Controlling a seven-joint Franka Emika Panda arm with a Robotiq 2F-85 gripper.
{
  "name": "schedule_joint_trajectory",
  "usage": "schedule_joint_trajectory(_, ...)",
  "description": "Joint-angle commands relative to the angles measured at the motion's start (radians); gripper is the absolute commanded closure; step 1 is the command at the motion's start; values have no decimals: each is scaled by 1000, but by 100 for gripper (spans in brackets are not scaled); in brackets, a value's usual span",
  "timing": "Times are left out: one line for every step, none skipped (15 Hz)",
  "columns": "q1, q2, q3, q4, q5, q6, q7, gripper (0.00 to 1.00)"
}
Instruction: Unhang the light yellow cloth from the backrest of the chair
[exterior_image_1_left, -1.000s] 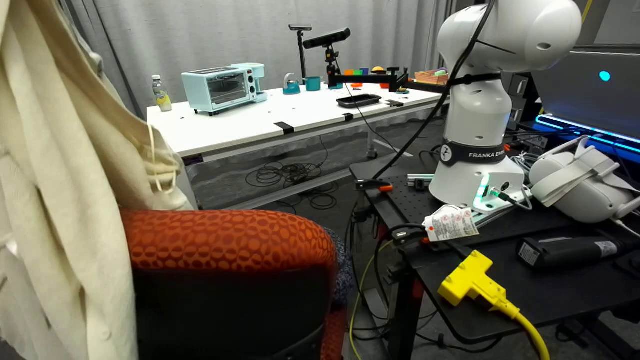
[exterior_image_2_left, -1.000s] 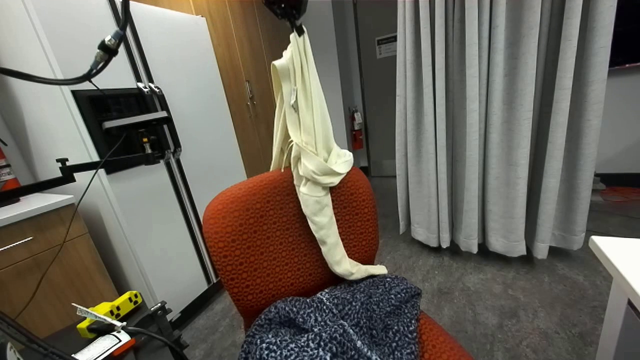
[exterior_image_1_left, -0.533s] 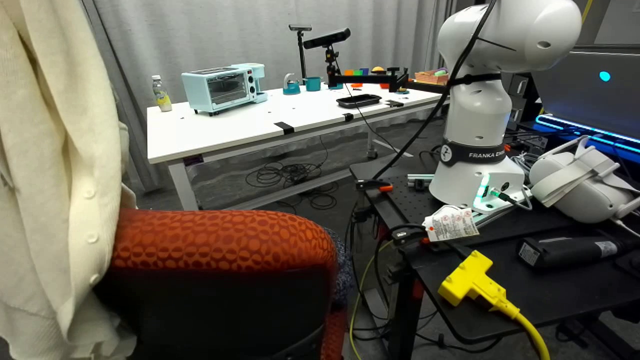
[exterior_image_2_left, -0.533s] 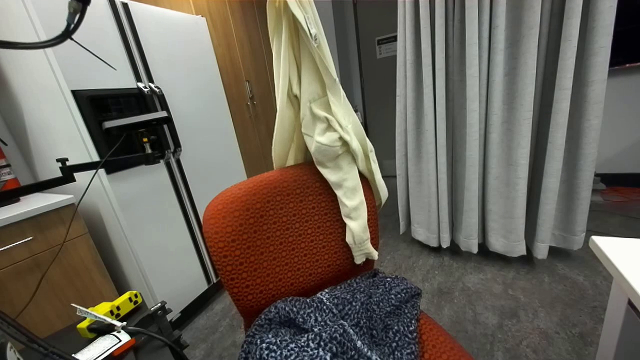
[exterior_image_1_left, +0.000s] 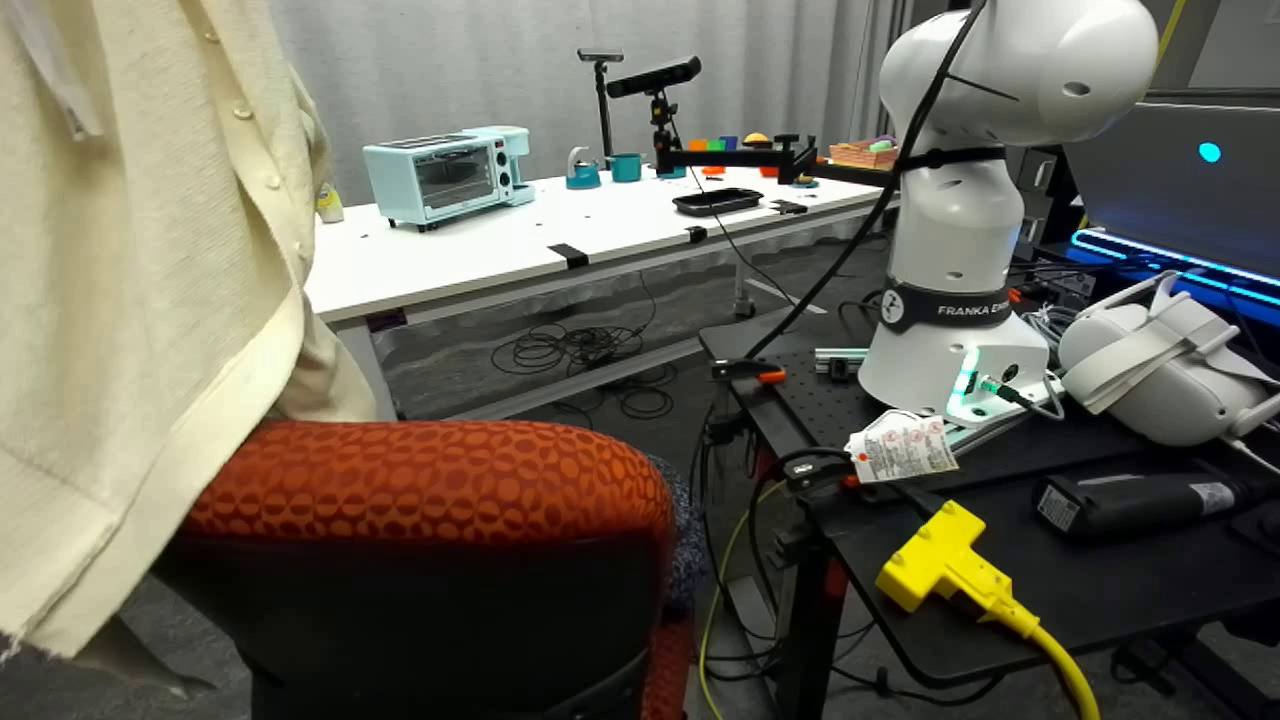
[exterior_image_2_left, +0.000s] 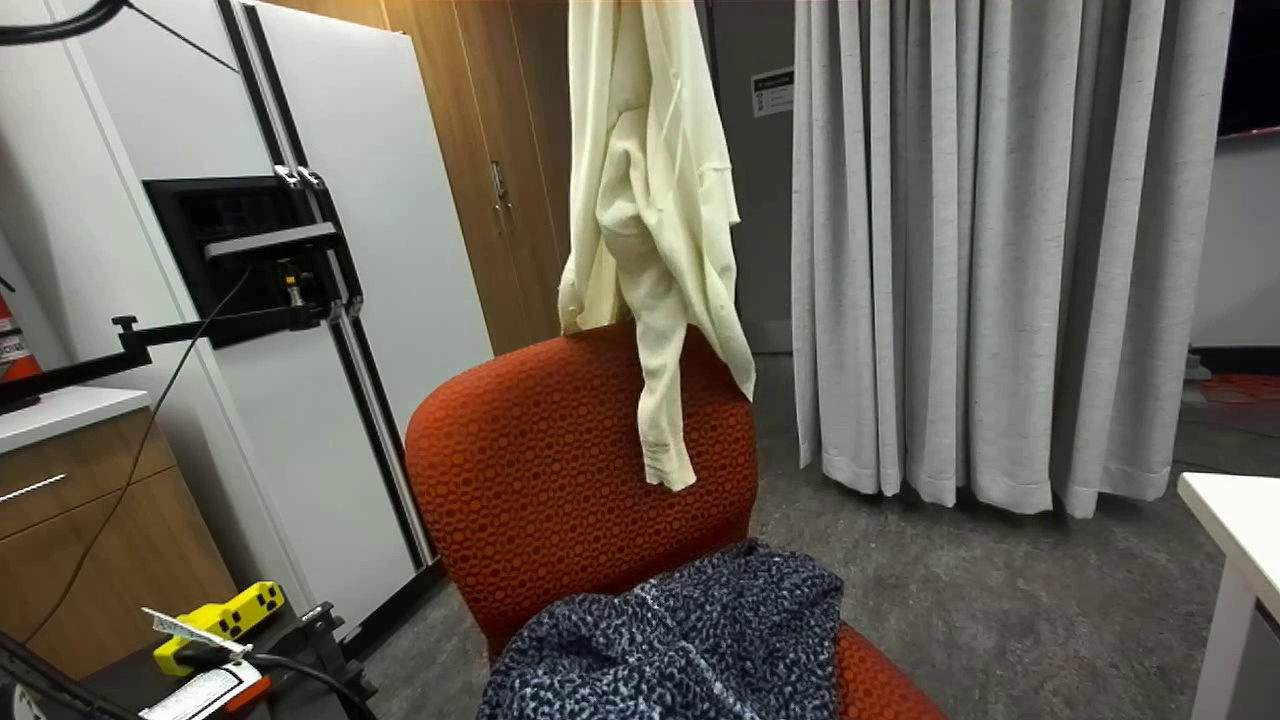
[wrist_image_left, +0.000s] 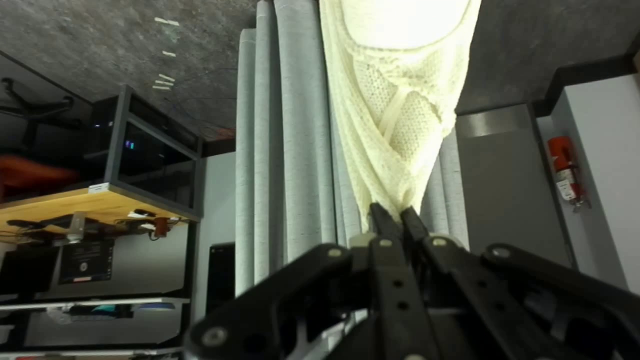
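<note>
Rising since the earlier frames, the light yellow cloth (exterior_image_2_left: 650, 220) is hanging higher, its sleeve (exterior_image_2_left: 661, 410) now dangling across the front of the orange-red backrest (exterior_image_2_left: 530, 450) and ending clear of the seat (exterior_image_2_left: 880, 680), where a second ago it was trailing down by the dark speckled fabric (exterior_image_2_left: 670, 640) that is lying there; in an exterior view I am seeing the hem (exterior_image_1_left: 60, 600) drooping past the dark rear side of the backrest, while another fold (exterior_image_1_left: 325, 385) is showing beyond the padded top edge, so the cloth is straddling it; whether it is pressing on the padding I am not managing to tell; the wrist view is reaching me upside down, and there my hand (wrist_image_left: 393, 216) is pinching a gathered end of the cloth, black fingers (wrist_image_left: 415, 226) squeezing it between them and the fabric widening out from their tips; the white arm (exterior_image_1_left: 955, 215) is standing near a yellow power block (exterior_image_1_left: 950, 560); on the white worktop (exterior_image_1_left: 475, 245) a pale blue toaster oven (exterior_image_1_left: 455, 178) is sitting near a black tray (exterior_image_1_left: 717, 201); a grey curtain (exterior_image_2_left: 990, 250) is hanging beyond the backrest.
</note>
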Motion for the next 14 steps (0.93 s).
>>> schedule_joint_trajectory(-30, -30, -13, 16, -54, -18, 28, 98)
schedule_joint_trajectory(-33, -37, -19, 14, -52, -21, 21, 98)
schedule_joint_trajectory(-37, -43, -21, 10, -57, -19, 22, 98)
schedule_joint_trajectory(-41, -47, -23, 7, -61, -16, 22, 98)
schedule_joint_trajectory(-42, -54, -26, 7, -57, -16, 21, 98)
schedule_joint_trajectory(-43, -63, -24, 17, -59, -30, 25, 98)
schedule_joint_trajectory(-46, -71, -24, 12, -60, -26, 28, 98)
schedule_joint_trajectory(-48, -80, -24, 10, -62, -25, 31, 98)
schedule_joint_trajectory(-51, -92, -25, 9, -64, -24, 35, 98)
schedule_joint_trajectory(-54, -103, -25, 8, -66, -26, 40, 98)
schedule_joint_trajectory(-59, -116, -25, 6, -72, -27, 49, 98)
schedule_joint_trajectory(-64, -129, -26, 4, -74, -27, 57, 98)
schedule_joint_trajectory(-71, -143, -27, 2, -76, -29, 66, 98)
schedule_joint_trajectory(-77, -156, -27, 0, -79, -31, 75, 98)
